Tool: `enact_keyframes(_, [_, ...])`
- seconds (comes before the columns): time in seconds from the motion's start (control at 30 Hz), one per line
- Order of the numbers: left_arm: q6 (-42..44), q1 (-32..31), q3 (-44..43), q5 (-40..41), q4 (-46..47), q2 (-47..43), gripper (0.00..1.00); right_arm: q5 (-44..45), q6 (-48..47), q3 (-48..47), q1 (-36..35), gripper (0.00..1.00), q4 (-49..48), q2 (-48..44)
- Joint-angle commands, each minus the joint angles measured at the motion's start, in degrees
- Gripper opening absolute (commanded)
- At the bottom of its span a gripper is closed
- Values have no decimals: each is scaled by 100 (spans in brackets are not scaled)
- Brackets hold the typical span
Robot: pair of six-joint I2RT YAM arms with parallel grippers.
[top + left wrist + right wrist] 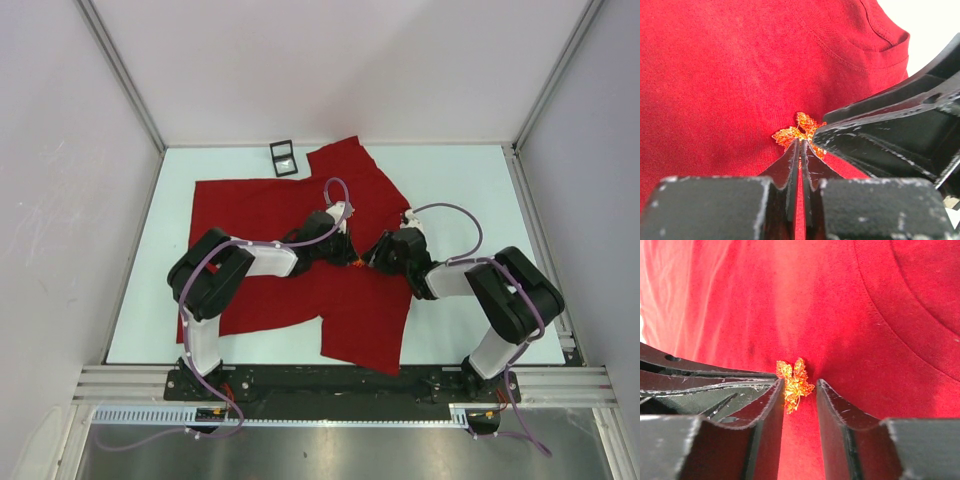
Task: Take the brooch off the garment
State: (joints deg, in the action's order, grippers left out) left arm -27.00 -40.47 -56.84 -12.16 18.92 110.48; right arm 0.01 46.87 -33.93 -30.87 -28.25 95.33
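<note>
The red garment lies spread flat on the white table. A small orange leaf-shaped brooch sits on it near the collar, between both grippers. My left gripper is shut, its tips pinching red cloth right at the brooch's lower edge. From the opposite side my right gripper is open, with the brooch standing between its fingers and touching the left one. In the left wrist view a right finger covers the brooch's right side.
A small black-framed square object lies at the table's far edge, just beyond the garment. Grey walls with metal rails enclose the table on three sides. Both arms' elbows stick out toward the table's left and right sides.
</note>
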Motion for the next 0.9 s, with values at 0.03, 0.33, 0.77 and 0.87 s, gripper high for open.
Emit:
enact_keyframes(0.03, [-42, 30, -64, 48, 59, 9, 7, -335, 120, -113, -6, 33, -497, 214])
enact_keyframes(0.33, [28, 30, 173, -23, 323, -254, 16, -238, 6, -105, -42, 8, -471, 100])
enact_keyframes(0.77, [1291, -522, 288, 1449, -889, -1398, 57, -598, 313, -105, 90, 1, -514, 109])
enact_keyframes(0.87, [1513, -637, 209, 1524, -872, -1266, 54, -721, 393, -105, 117, 1, -576, 135])
